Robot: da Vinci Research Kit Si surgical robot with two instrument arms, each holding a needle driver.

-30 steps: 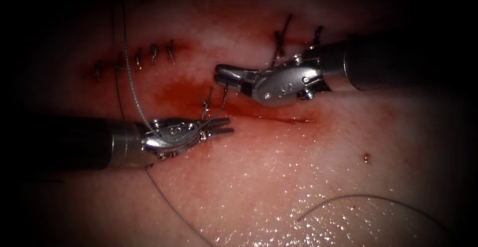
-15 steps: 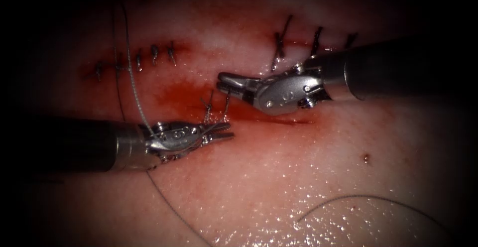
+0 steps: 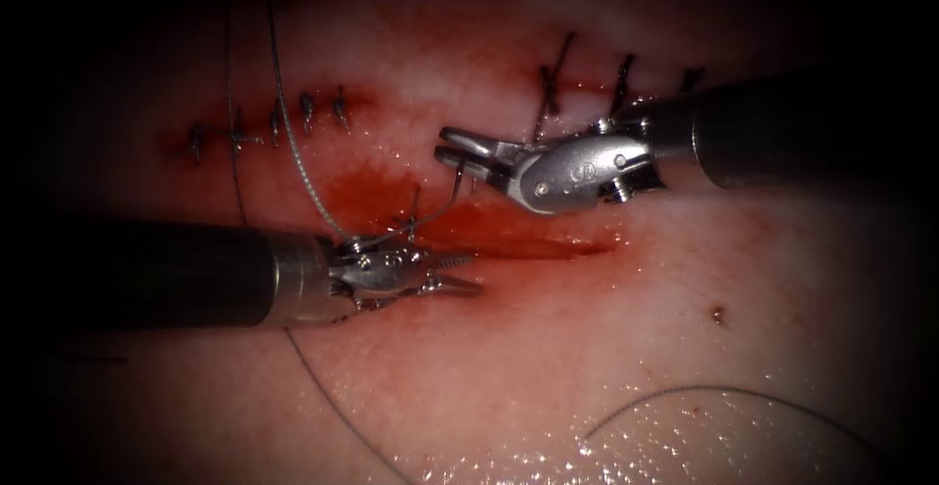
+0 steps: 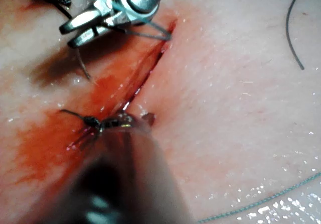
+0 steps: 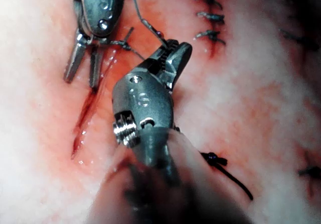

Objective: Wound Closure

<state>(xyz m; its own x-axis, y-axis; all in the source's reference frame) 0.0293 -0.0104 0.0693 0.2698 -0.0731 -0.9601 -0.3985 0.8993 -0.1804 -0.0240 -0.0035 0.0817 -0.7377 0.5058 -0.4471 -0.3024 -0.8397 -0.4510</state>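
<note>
Several stitches (image 3: 305,109) placed | right tool (image 3: 458,149) clamps needle, its thread (image 3: 442,203) looping past left tool (image 3: 455,276), jaws parted, empty | cut (image 3: 577,246) past its tips apparently unclosed in tissue (image 3: 587,338)

The endoscope view was dim, lit from the centre outward: the tissue (image 3: 587,348) glowed round the cut (image 3: 548,248) and fell off to black at every edge, so both shafts sank into darkness. Wet glare speckled the tissue at the front. The right end effector (image 3: 443,147) showed hard highlights; the left end effector (image 3: 473,275) was duller. The thread (image 3: 435,209) caught a thin glint. Both wrist views were strongly lit, and in the left wrist view the right end effector threw a soft shadow on the tissue
</note>
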